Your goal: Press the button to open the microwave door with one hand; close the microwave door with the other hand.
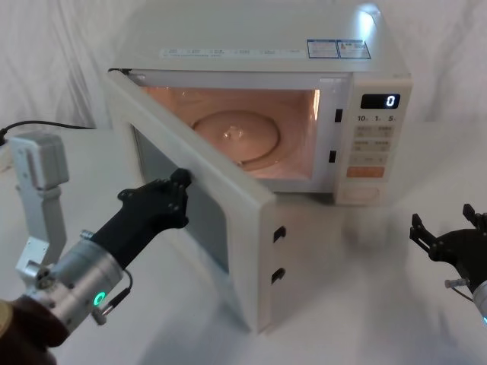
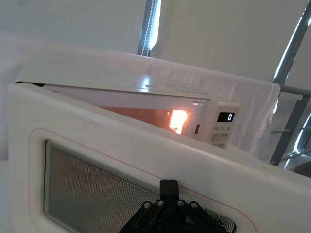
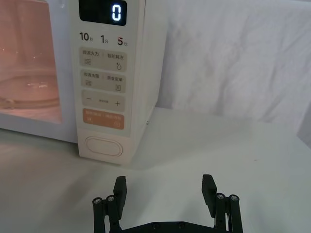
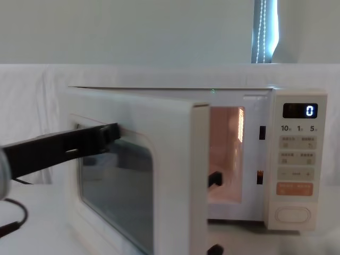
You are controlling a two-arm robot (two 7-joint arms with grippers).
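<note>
1 microwave (image 1: 304, 99) sits at the back of the white worktop (image 1: 350, 304), and its door is ajar, swung out toward the robot on its left-hand hinge. The microwave door (image 1: 190, 205) stands at an angle, dark window facing outward, 2 black latch hooks showing on its free edge. Inside, the cavity glows orange, and 1 round glass turntable (image 1: 236, 137) lies on its floor, with nothing resting on it.

Left gripper (image 1: 176, 190) is right up against the outer face of the door, its tip touching the frame at the window's upper edge; jaws pinched together, holding nothing. In the left wrist view, that same black tip (image 2: 169, 187) meets the window's rim.

Right gripper (image 1: 449, 232) hangs low on the right, apart from the oven, jaws spread wide and empty. From its wrist view, the 2 fingers (image 3: 209, 187) point to the right of the control panel (image 3: 104, 77), where the display reads 0. The button (image 3: 103, 146), 1 wide cream pill, sits at the panel's very bottom, just under 1 orange button (image 3: 103, 119), untouched.
</note>
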